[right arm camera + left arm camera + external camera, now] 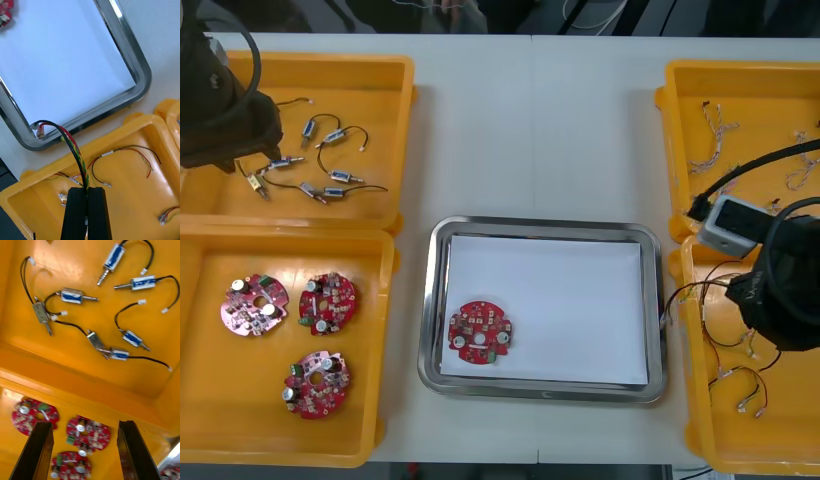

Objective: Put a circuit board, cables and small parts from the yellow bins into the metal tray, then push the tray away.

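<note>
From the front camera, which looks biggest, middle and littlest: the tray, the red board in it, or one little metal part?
1. metal tray
2. circuit board in it
3. small metal part

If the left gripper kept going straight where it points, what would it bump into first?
Probably the small metal parts in the far yellow bin on its side, or the bin floor between them; the open left gripper's depth is unclear.

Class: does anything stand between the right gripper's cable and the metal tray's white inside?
Nothing visible does. The right gripper, shut on the twisted red, yellow and black cable, is over a yellow bin; the cable's free end reaches the rim of the shiny metal tray, and the white floor there is bare.
</note>
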### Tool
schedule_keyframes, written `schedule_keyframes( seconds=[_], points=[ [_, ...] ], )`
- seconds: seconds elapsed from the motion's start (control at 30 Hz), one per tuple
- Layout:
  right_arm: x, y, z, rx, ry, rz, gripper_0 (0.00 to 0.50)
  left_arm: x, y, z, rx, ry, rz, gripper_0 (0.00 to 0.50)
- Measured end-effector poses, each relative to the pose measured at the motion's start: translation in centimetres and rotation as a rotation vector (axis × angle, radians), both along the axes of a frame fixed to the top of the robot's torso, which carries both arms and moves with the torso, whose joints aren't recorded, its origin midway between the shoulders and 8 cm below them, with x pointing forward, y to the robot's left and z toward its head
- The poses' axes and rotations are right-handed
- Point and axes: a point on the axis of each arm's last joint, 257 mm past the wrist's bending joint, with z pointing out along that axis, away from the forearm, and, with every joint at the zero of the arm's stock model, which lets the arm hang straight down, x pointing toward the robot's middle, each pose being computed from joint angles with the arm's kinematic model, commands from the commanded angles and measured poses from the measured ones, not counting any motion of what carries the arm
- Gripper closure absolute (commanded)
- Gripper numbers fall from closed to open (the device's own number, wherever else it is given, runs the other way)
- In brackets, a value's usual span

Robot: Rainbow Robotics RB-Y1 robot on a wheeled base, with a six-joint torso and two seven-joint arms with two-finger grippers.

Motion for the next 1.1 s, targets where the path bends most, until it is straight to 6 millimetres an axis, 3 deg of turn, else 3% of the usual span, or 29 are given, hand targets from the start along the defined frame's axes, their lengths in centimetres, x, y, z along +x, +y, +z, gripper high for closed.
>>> schedule_keyframes(
  seconds=[0.27,0.47,0.73,0.9,1.1],
  points=[
    [-0.3,3.3,-0.5,-0.077,0.016,0.146,0.500,0.4,3.9,-0.8,0.013,0.034,0.079,0.000],
    [0.1,4.1,-1.1,-0.185,0.008,0.210,0.500,1.0,6.5,0.7,-0.024,-0.006,0.138,0.000],
    [1.5,7.2,-1.4,-0.212,0.003,0.236,0.500,2.0,8.0,1.2,0.005,-0.079,-0.011,0.000],
    [2.4,9.6,-1.6,-0.153,0.008,0.229,0.500,2.3,8.9,-0.1,-0.001,-0.115,-0.010,0.000],
    [3.7,10.3,-2.4,-0.150,-0.002,0.190,0.500,1.9,9.4,-1.4,-0.010,-0.094,0.002,0.000]
  ],
)
